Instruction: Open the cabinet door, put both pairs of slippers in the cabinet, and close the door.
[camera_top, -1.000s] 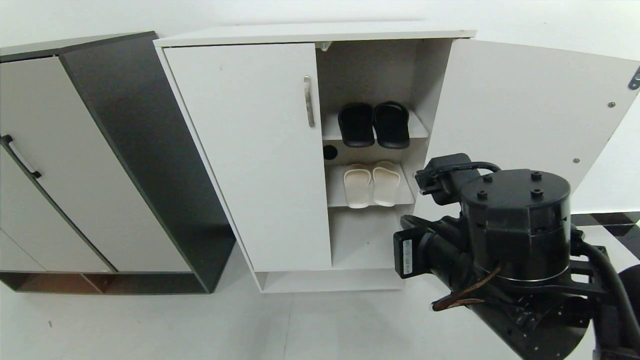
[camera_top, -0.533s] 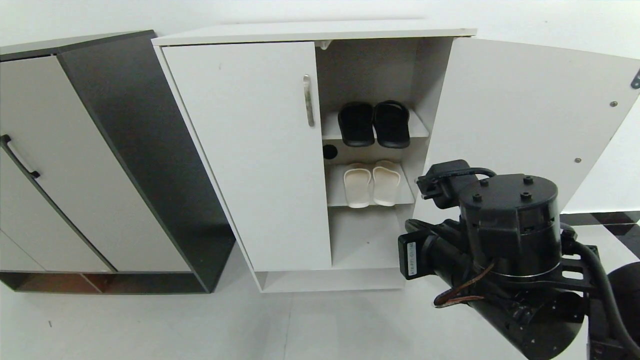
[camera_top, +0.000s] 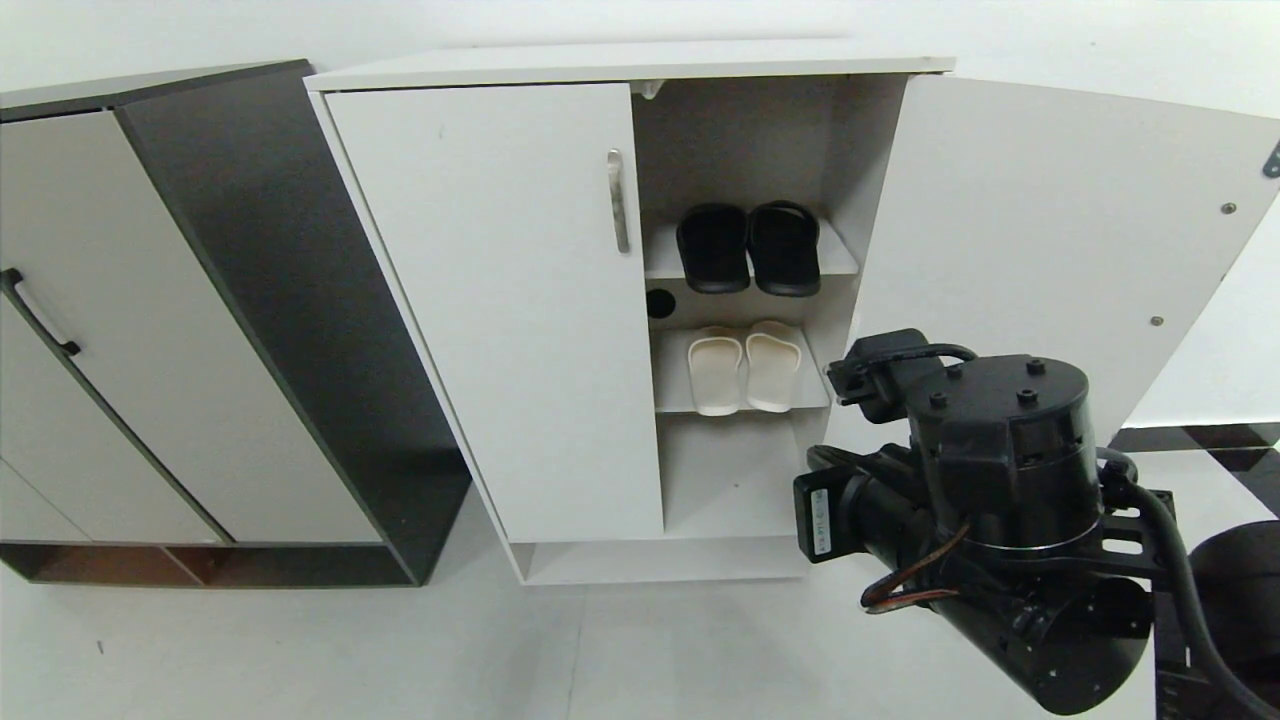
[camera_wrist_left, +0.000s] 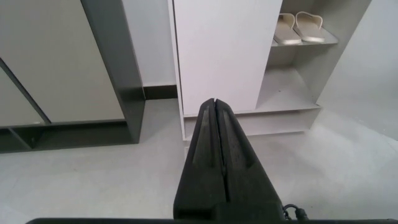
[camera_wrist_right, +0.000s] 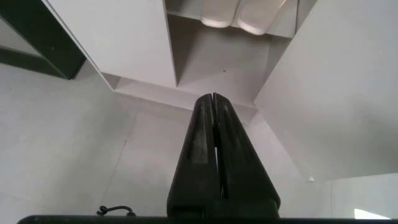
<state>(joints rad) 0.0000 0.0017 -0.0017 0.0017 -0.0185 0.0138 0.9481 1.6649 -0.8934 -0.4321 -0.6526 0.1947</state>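
Note:
The white cabinet (camera_top: 620, 68) has its right door (camera_top: 1050, 220) swung wide open and its left door (camera_top: 500, 300) closed. A black pair of slippers (camera_top: 748, 248) sits on the upper shelf. On the shelf below lies a cream pair (camera_top: 745, 372), which also appears in the left wrist view (camera_wrist_left: 300, 28) and the right wrist view (camera_wrist_right: 239, 14). My right arm (camera_top: 1000, 450) hangs low in front of the open door. The right gripper (camera_wrist_right: 214, 98) is shut and empty, pointing at the cabinet's bottom compartment. The left gripper (camera_wrist_left: 214, 102) is shut and empty, facing the cabinet base from farther back.
A second cabinet (camera_top: 150, 330) with dark sides and a pale closed door stands directly to the left of the white one. Bare light floor (camera_top: 600, 650) stretches in front of both. The open door juts out to the right, beside my right arm.
My right arm has drifted slightly to the left in the head view. The slippers and both doors have stayed put.

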